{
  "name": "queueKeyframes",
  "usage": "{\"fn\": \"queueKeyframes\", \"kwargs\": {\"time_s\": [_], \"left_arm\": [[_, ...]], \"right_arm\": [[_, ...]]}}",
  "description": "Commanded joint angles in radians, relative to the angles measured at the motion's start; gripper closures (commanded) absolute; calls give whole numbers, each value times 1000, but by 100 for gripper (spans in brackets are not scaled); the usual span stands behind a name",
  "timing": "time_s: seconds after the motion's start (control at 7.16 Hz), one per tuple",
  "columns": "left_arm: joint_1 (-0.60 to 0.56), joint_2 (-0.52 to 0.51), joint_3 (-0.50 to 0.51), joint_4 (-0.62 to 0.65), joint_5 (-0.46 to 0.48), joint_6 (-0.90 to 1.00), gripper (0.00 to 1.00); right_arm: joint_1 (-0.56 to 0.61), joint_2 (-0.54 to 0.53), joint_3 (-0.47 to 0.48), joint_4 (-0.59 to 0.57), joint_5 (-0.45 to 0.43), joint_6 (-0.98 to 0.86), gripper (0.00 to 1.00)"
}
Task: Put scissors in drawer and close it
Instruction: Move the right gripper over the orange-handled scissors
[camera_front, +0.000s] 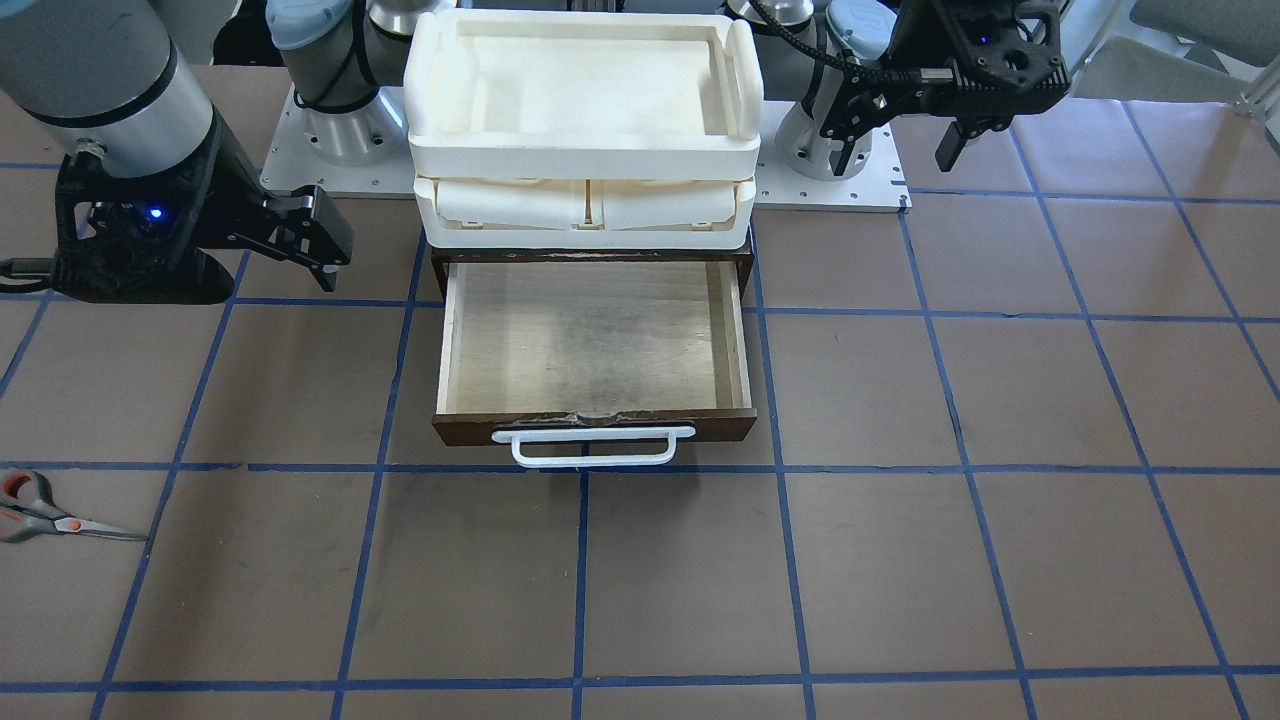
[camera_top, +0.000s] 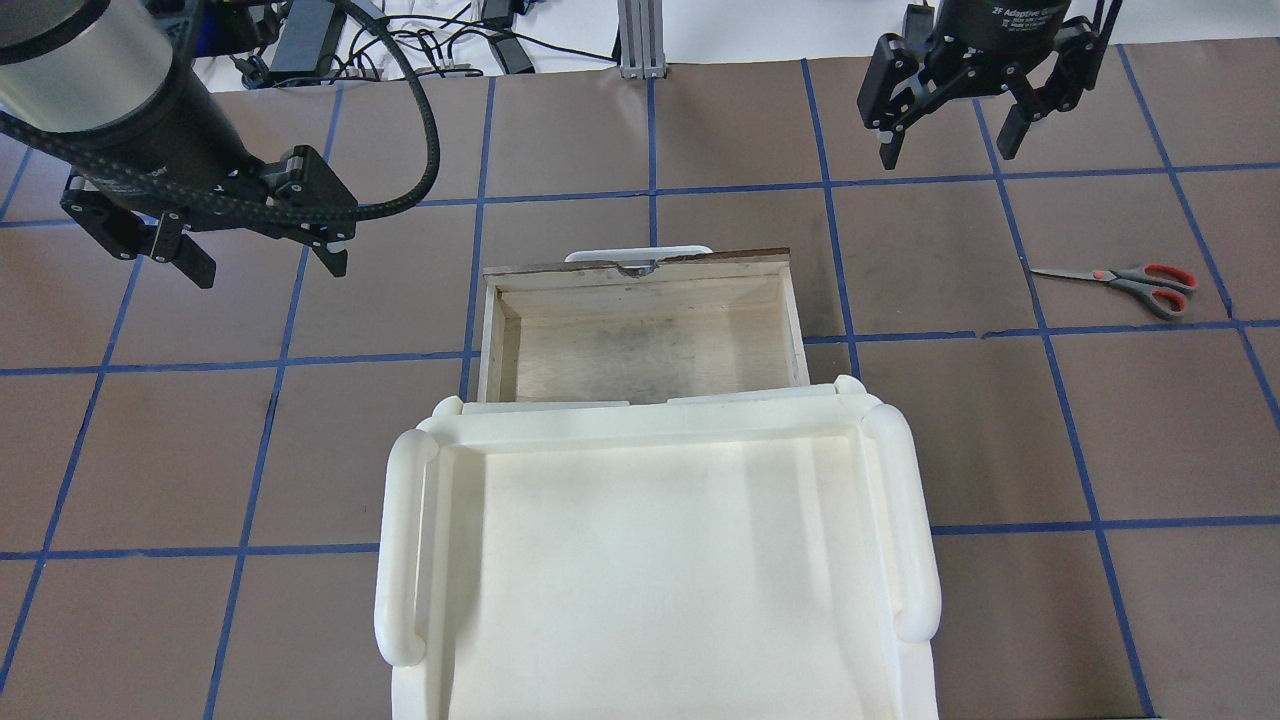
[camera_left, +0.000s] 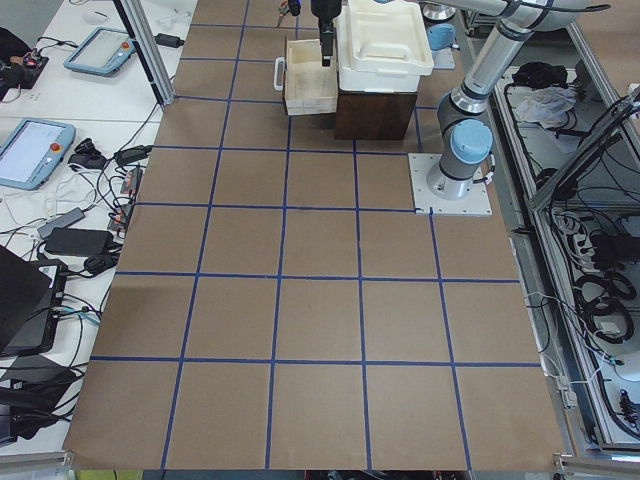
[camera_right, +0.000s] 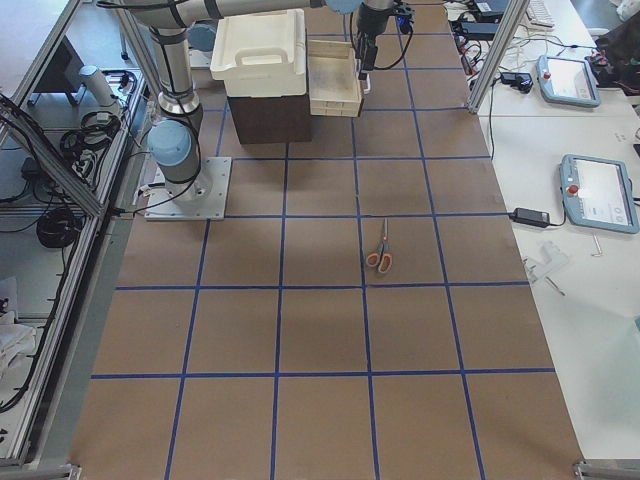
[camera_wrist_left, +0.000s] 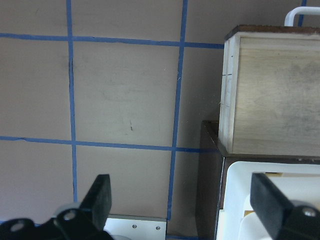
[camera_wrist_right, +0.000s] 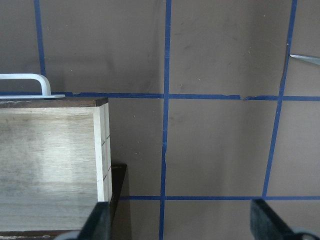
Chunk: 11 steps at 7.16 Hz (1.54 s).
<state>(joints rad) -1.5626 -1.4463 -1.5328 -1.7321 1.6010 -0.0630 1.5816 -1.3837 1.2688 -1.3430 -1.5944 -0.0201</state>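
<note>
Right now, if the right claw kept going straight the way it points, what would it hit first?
Probably the bare brown table, just beside the open drawer. The right claw points down, open, and its wrist camera shows table ahead. The scissors lie off to the side.

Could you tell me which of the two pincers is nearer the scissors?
The right pincer: the scissors lie on its side of the drawer, unlike the left pincer.

Six views (wrists nearest) over one drawer (camera_front: 720, 425)
</note>
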Motion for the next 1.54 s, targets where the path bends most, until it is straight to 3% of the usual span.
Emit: {"fn": "queueKeyframes", "kwargs": {"time_s": [0.0, 0.42, 0.7, 0.84, 1.26, 1.4], "left_arm": [[1, 1, -1, -3, 2, 3, 0], [1, 1, -1, -3, 4, 3, 0], [1, 4, 0, -4, 5, 3, 0], [1, 3, -1, -3, 8, 2, 0], [2, 6, -1, -11, 27, 2, 0], [2, 6, -1, -6, 25, 0, 0]], "right_arm": [[0, 0, 3, -2, -1, -4, 0], [-18, 2, 9, -10, -10, -47, 0], [-118, 2, 38, -33, -9, -302, 0], [-187, -1, 62, -56, -9, -519, 0], [-345, -8, 216, -270, -7, -1095, 0], [-386, -8, 242, -269, -6, -1280, 0]]}}
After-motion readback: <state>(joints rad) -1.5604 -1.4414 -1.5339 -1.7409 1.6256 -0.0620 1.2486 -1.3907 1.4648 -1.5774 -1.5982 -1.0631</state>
